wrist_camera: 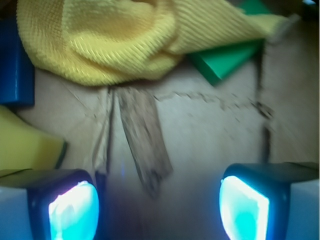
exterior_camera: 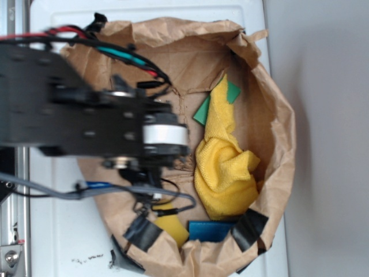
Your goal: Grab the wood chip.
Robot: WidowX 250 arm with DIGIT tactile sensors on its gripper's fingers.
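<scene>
You're in the approach: the gripper (wrist_camera: 159, 202) hangs with jaws apart above the wood chip (wrist_camera: 144, 139), which lies on the bag floor toward 11 o'clock of centre. Judged next: shift left, then descend. Only the wrist view shows it; outside, the arm (exterior_camera: 86, 124) hides it.

wood chip (wrist_camera: 144, 141): rough matt brown wood, streaky grain, ragged edges. It lies on the paper bag (exterior_camera: 275, 115): matt tan, creased, black glossy tape (exterior_camera: 249, 228) on rim. Yellow cloth (wrist_camera: 115, 40) above the chip: ribbed weave, matt. Green block (wrist_camera: 227, 57): smooth. Gripper (wrist_camera: 159, 205) pads: glossy.
</scene>
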